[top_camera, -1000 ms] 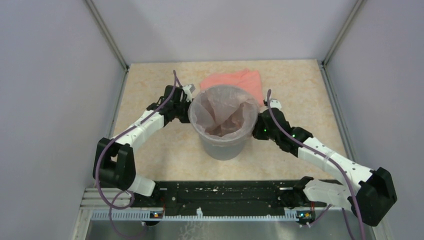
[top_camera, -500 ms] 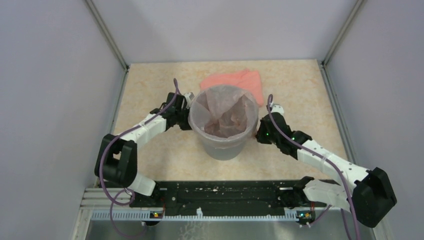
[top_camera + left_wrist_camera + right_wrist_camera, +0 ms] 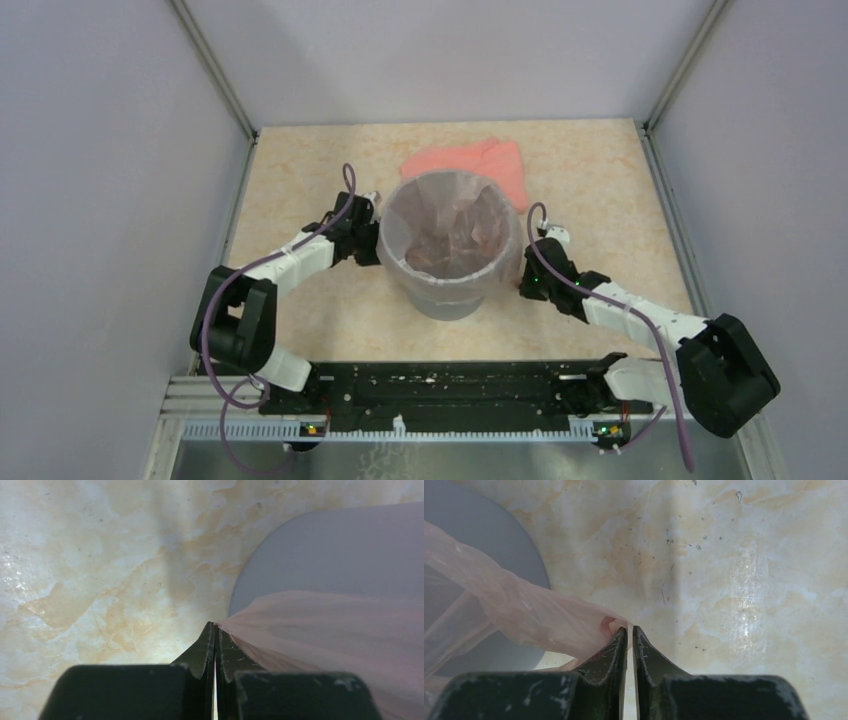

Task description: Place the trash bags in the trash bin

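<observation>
Pink, crinkly see-through trash bag now lines the smooth grey round trash bin more deeply than 1 second ago, its edges drawn lower outside the rim; left gripper and right gripper jaws pinch the film.

- my left gripper has slid from the upper left of the rim of the trash bin down to its left side.
- my right gripper has dropped lower in the frame, on the right side.
- the trash bag, which earlier stood up above the rim, now lies pulled lower over it.
</observation>
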Available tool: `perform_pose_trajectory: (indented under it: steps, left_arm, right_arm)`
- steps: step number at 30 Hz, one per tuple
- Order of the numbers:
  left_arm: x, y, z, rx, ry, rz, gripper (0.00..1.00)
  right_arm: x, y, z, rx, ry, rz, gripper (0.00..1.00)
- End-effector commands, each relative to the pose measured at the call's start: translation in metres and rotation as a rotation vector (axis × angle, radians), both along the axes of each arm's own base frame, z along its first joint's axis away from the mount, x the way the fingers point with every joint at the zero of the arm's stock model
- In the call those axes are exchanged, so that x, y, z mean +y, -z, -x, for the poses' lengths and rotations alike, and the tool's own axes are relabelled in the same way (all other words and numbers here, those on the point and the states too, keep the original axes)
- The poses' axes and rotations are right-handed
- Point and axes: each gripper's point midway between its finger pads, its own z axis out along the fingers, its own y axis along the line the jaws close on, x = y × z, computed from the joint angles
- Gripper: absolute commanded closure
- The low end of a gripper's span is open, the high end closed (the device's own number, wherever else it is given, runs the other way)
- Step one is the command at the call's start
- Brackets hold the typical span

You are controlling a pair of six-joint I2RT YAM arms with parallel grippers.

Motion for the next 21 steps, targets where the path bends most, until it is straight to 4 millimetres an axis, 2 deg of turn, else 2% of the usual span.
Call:
perform_pose_trajectory:
  steps: [1,8,15,21]
  left_arm:
    - [0.014,0.019,0.000,0.027,-0.059,-0.055,1.00]
    - [0.035,0.035,0.003,0.042,-0.143,-0.135,1.00]
    - [0.047,0.050,0.007,0.039,-0.220,-0.166,1.00]
    - [0.064,0.062,0.005,0.038,-0.283,-0.230,1.00]
  right_arm:
    - [-0.003,-0.003,-0.014,-0.046,0.042,-0.037,0.91]
    - [-0.022,-0.008,-0.027,-0.094,0.120,-0.045,0.94]
    - [-0.034,-0.003,-0.033,-0.111,0.170,0.012,0.97]
    - [-0.053,-0.008,-0.038,-0.162,0.297,0.014,0.99]
